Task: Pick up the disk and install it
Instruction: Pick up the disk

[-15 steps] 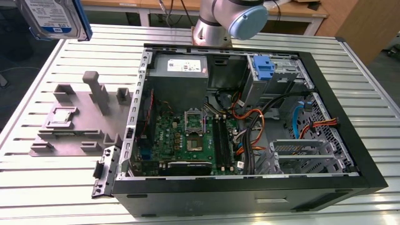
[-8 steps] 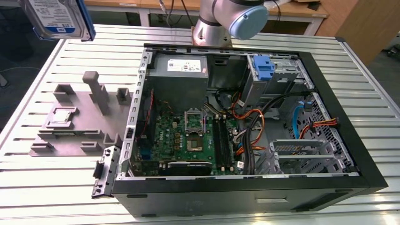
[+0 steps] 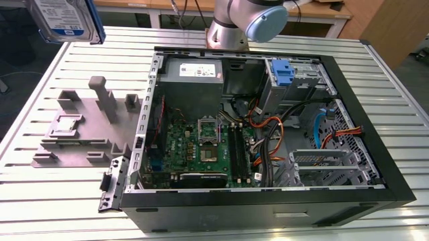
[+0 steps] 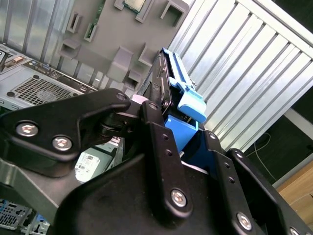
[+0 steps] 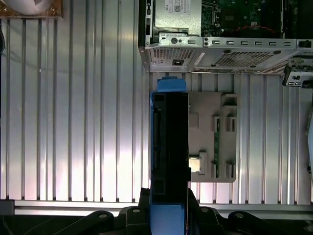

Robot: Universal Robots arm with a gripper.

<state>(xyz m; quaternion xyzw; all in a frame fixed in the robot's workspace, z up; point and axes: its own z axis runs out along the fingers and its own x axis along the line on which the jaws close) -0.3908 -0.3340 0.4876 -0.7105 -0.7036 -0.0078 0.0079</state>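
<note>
I have the disk [image 3: 64, 20] gripped in the pincer [image 5: 168, 198], jaws narrow on its flat faces. It shows edge-on in both wrist views w/ blue rails along its edges. In the exterior view it hangs high at the exterior view's left, label facing the cam, raised well off the slatted surface [image 3: 60, 201]. In the first wrist view the grey fixture tray [image 5: 215, 137] lies on the surface below and partly behind the disk, and the open PC case [image 3: 348, 165] is just beside the tray. The motherboard [image 3: 201, 145] is visible inside the case.
</note>
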